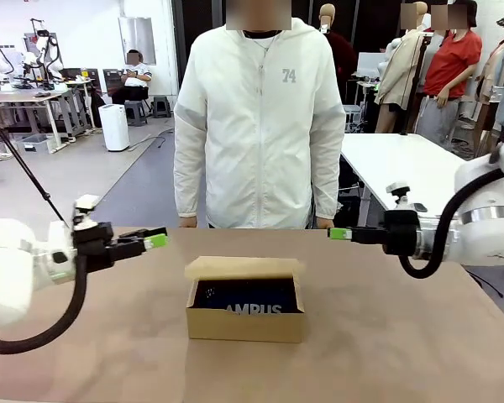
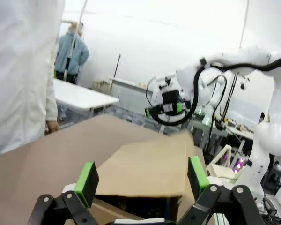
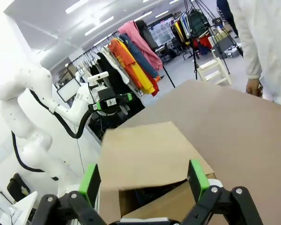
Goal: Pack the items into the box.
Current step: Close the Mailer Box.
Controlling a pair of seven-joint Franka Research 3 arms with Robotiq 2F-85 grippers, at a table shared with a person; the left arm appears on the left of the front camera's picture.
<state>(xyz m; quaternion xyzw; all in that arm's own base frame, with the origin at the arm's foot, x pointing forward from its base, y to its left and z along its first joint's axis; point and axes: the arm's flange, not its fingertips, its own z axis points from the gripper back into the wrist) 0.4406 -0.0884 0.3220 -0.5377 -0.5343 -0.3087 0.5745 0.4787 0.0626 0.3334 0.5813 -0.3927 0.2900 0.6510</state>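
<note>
While the box (image 1: 245,312) sits mid-table with the pouch (image 1: 248,300) lying inside it, white letters showing through the opening, both grippers hang above the tabletop to either side, apart from it. The left gripper (image 1: 157,241) points inward from the box's left, the right gripper (image 1: 339,234) from its right, and each looks about equally near. In the wrist views both stand wide with nothing between the green pads (image 2: 87,183), and the flap (image 3: 147,154) lies just ahead of and below each set of fingers.

The flap (hinged along the far edge, toward the person (image 1: 260,126)) is raised only a little, slanting over the rear of the opening. The box's long axis runs left to right, in line with the two grippers. I cannot make out the pen or the bar. If those are already inside, what remains is probably closing the flap, which would mean pressing it down and toward the robot; either arm seems placed to do it.
</note>
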